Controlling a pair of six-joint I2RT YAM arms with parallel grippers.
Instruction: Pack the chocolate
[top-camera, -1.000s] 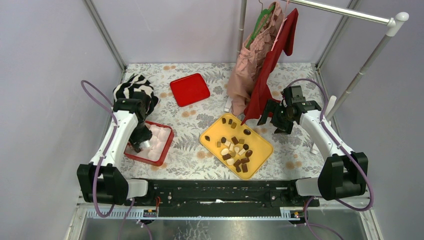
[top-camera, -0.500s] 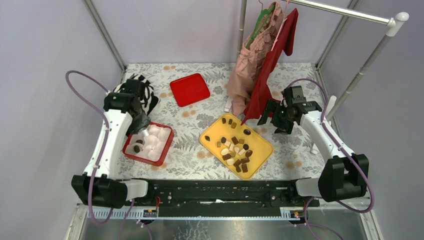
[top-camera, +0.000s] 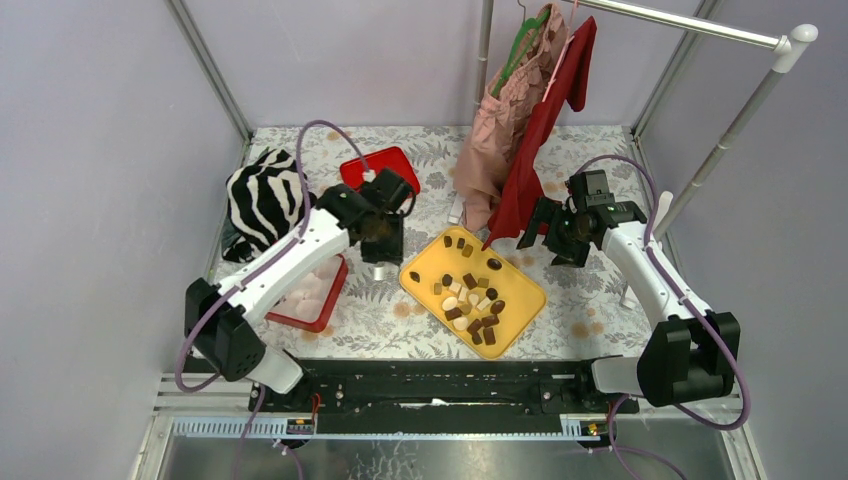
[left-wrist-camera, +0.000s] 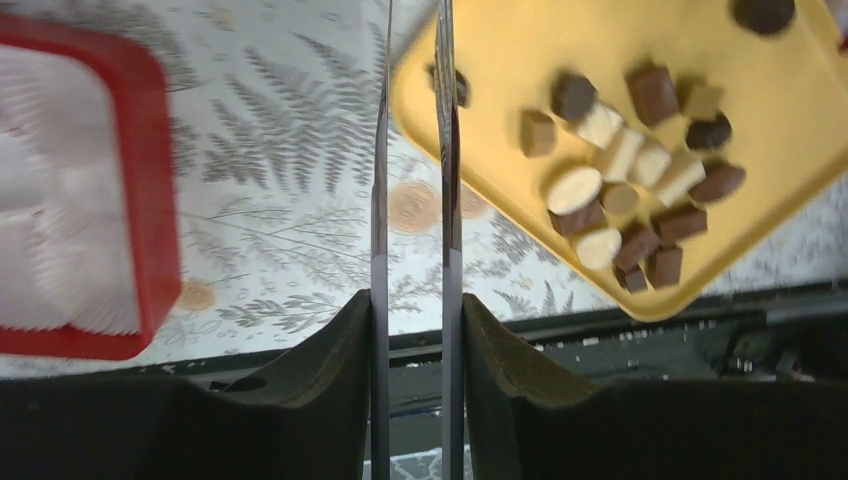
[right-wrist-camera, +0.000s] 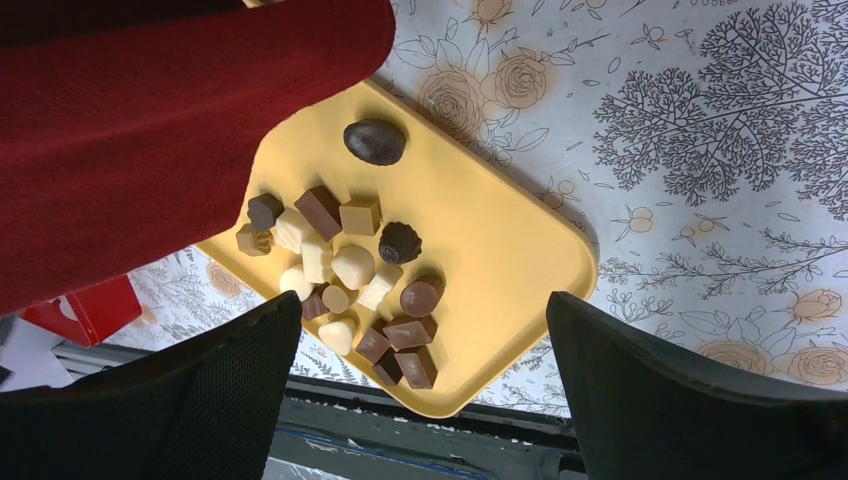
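My left hand (left-wrist-camera: 413, 60) has swung off the red box (top-camera: 306, 321) and now hangs over the tabletop (top-camera: 385, 318) at the left corner of the yellow tray (top-camera: 524, 294). Its fingers are a narrow gap apart with nothing between them. A lone dark piece (left-wrist-camera: 461, 86) lies just beyond them. Most of the rest of the chocolate (top-camera: 472, 305) is heaped toward the tray's near end. My right hand (right-wrist-camera: 420, 310) waits past the tray's far right edge, spread wide and empty. I take this as the next pick starting, with most pieces unpacked.
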